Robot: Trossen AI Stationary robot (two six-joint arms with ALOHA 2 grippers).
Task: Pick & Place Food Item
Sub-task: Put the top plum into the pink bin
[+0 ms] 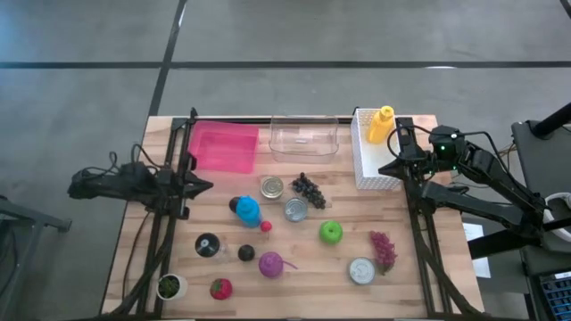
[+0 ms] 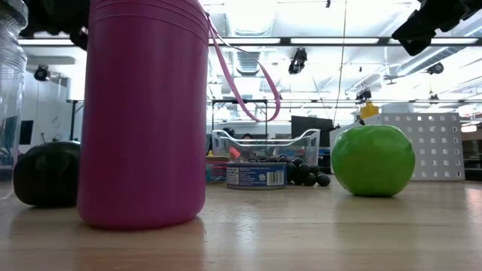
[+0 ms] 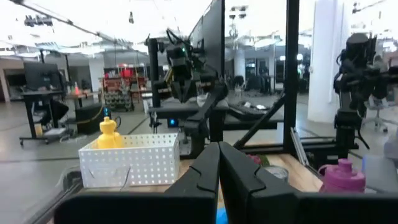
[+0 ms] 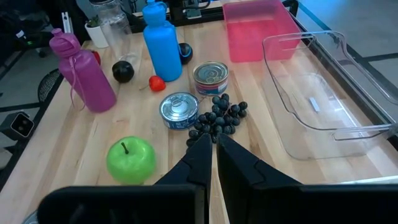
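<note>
Food items lie on the wooden table: a green apple, a bunch of black grapes, purple grapes, a strawberry and a small red fruit. My right gripper hovers shut above the table's right side beside the white basket, pointing toward the black grapes. My left gripper moves shut at the table's left edge, below the pink tray.
A clear container sits at the far edge; a yellow bottle stands in the white basket. Three cans, a blue bottle, a magenta bottle, a black ball and a small plant pot crowd the middle and near side.
</note>
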